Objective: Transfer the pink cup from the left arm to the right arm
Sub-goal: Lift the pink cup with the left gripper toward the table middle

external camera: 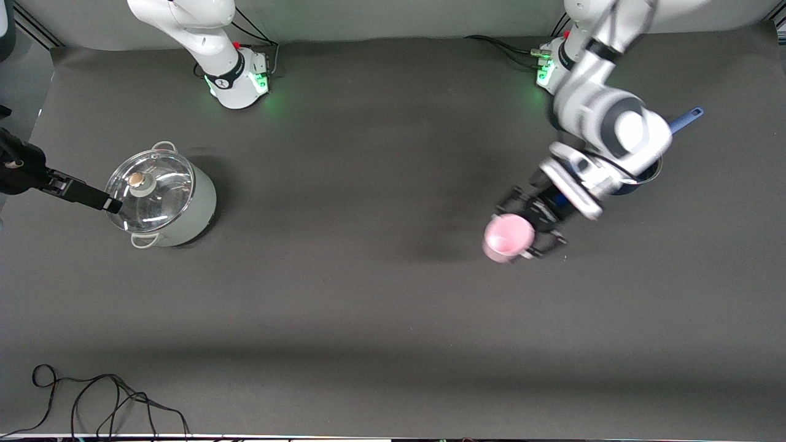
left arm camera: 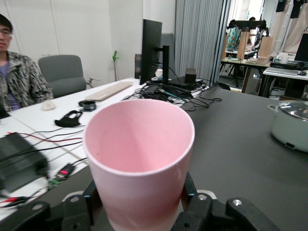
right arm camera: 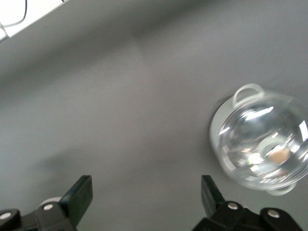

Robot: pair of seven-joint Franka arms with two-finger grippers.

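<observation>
The pink cup (external camera: 507,237) is held in the air over the table toward the left arm's end, with its open mouth tilted toward the front camera. My left gripper (external camera: 529,224), a black claw, is shut on its lower body. In the left wrist view the cup (left arm camera: 139,159) fills the middle, and the left gripper (left arm camera: 140,204) clamps it from both sides. My right gripper (external camera: 104,201) is up in the air beside the lidded pot at the right arm's end. In the right wrist view the right gripper (right arm camera: 147,187) is open and empty above bare table.
A pale green pot with a glass lid (external camera: 161,196) stands toward the right arm's end; it also shows in the right wrist view (right arm camera: 262,144) and the left wrist view (left arm camera: 293,122). A blue pot with a blue handle (external camera: 688,118) sits under the left arm. A black cable (external camera: 92,399) lies at the near edge.
</observation>
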